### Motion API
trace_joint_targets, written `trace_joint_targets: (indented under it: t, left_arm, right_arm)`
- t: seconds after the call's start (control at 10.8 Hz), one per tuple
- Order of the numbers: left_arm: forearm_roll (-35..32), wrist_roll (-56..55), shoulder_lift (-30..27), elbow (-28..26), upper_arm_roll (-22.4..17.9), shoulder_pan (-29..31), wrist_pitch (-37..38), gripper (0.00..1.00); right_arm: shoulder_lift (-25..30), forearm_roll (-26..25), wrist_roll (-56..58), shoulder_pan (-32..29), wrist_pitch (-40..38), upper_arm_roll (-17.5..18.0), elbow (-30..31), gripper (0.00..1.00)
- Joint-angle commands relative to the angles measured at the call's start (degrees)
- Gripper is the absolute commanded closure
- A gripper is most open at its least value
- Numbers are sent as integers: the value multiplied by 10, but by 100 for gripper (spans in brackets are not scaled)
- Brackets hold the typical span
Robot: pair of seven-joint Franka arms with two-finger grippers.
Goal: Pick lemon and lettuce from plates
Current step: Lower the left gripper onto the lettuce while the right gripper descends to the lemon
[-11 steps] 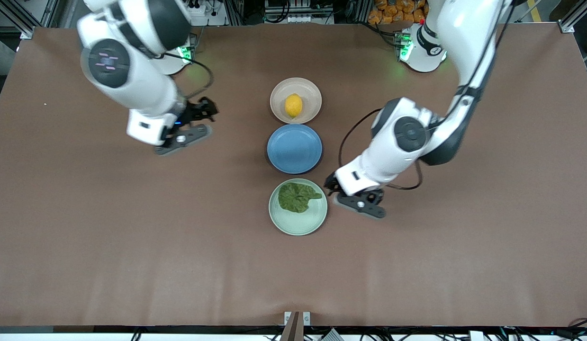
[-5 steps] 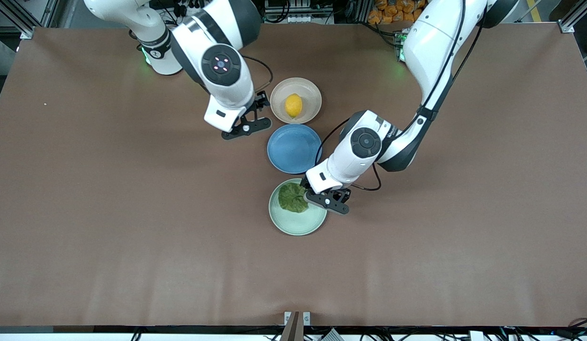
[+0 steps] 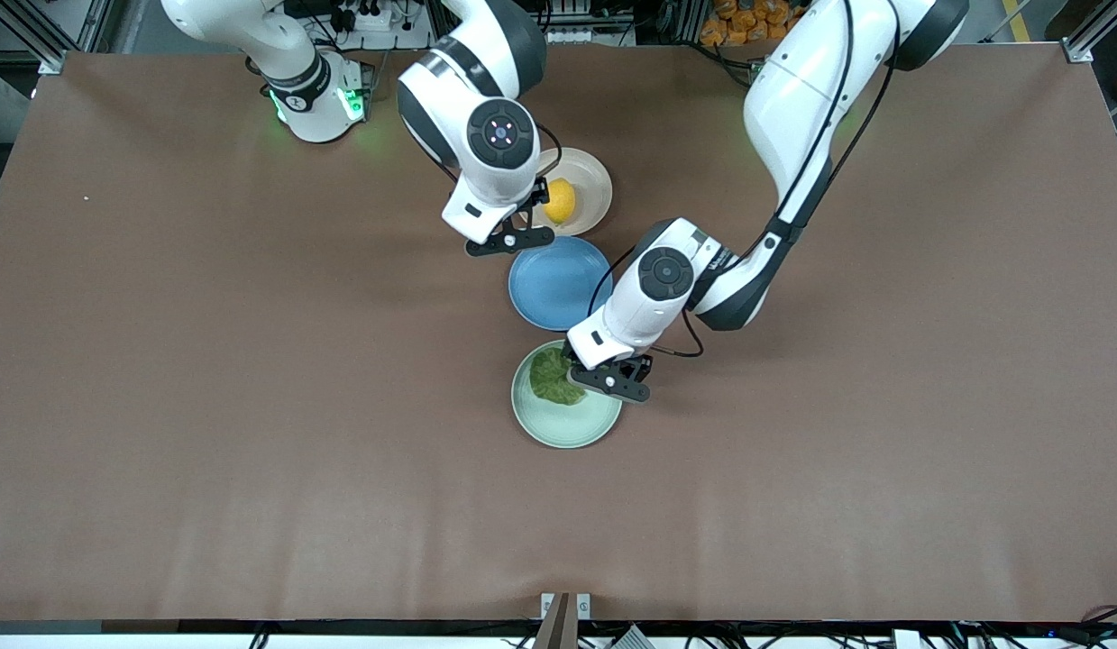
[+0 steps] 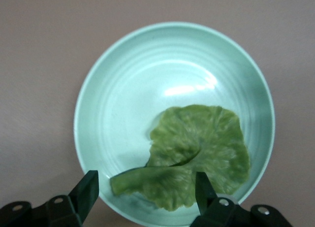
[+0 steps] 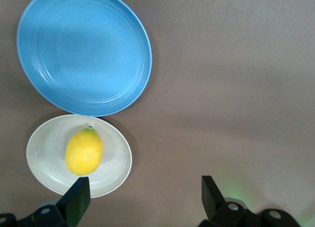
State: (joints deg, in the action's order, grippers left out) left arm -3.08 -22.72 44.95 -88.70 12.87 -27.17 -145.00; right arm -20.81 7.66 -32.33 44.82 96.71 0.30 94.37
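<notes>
The yellow lemon (image 3: pixel 559 201) lies on the beige plate (image 3: pixel 590 179), farthest from the front camera. The green lettuce (image 3: pixel 552 377) lies on the mint plate (image 3: pixel 563 420), nearest to it. My left gripper (image 3: pixel 596 373) is open over the mint plate's edge toward the left arm's end. In the left wrist view its fingers (image 4: pixel 146 183) straddle the stem end of the lettuce (image 4: pixel 199 153) on the mint plate (image 4: pixel 128 89). My right gripper (image 3: pixel 520 223) is open beside the beige plate. In the right wrist view (image 5: pixel 144 185) it hangs over bare table next to the lemon (image 5: pixel 84 151) and beige plate (image 5: pixel 44 148).
An empty blue plate (image 3: pixel 558 281) sits between the two plates, also in the right wrist view (image 5: pixel 83 49). The three plates form a close row at the table's middle. Brown table surface spreads wide on both ends.
My right arm swung in from its end of the table to the beige plate. My left gripper moved from beside the mint plate to over its edge and the lettuce.
</notes>
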Motion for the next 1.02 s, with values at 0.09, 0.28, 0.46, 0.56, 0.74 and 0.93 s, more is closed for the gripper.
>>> trace_joint_targets:
  t: [0.09, 0.28, 0.46, 0.56, 0.74, 0.93]
  left_arm:
    - [-13, -66, 23, 15, -26, -35, -16, 13]
    - [-12, -79, 35, 17, -26, -36, -38, 15]
    - [-12, -87, 43, 17, -26, -39, -53, 26]
    - [-12, -87, 44, 17, -26, -39, -53, 33]
    - [-12, -87, 44, 17, -26, -39, -53, 62]
    - [-13, -92, 38, 17, -26, -39, -52, 92]
  right_arm:
    - [-1, 9, -12, 7, -2, -4, 41, 0]
    - [-1, 22, -18, 19, 13, -4, 47, 0]
    - [-2, 25, -19, 31, 52, -4, 56, 0]
    - [-1, 35, -23, 36, 81, -4, 75, 0]
    - [-3, 38, -60, 55, 140, -4, 104, 0]
    - [-5, 49, -82, 69, 184, -4, 128, 0]
